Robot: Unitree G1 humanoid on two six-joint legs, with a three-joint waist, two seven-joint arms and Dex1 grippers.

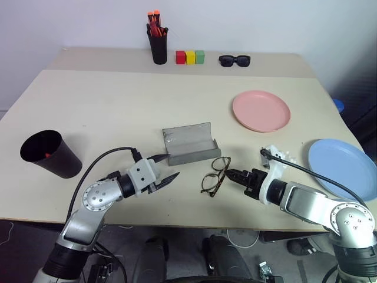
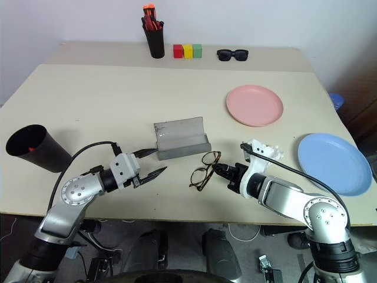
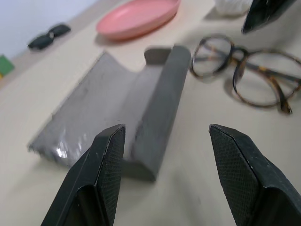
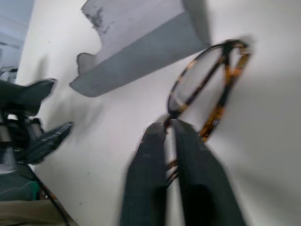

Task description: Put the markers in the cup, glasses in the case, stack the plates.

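Glasses [image 1: 215, 175] lying on the bench [image 1: 106, 100] at lower centre of the head views, just below and right of the open grey case [image 1: 189, 143], close to it without touching. Case resting with its lid tipped back, hollow side up.

Right end effector [image 1: 230, 174] seen from the head as a dark tip just right of the glasses. From the right wrist, more told: fingers [image 4: 150, 165] drawn to a narrow slit, tips at the rim of one lens, a tortoiseshell temple piece showing in the slit between them. Glasses flat on the bench all the same.

Left end effector [image 1: 171, 167] hovering at lower left of the case, jaws well apart and holding nothing. From the left wrist, both ribbed fingers [image 3: 110, 155] framing the near corner of the case, with the glasses beyond and the pink plate [image 1: 261, 111] behind.

Wider layout given by the head views alone: black cup [image 1: 50, 154] at far left, a spot of red-orange inside it [image 1: 46, 155], too small to identify. Blue plate [image 1: 344, 168] at the right edge, well apart from the pink one, unstacked. Along the far edge, a pen holder [image 1: 158, 47] with orange-capped pens, three coloured blocks [image 1: 189, 56] and sunglasses [image 1: 234, 60].
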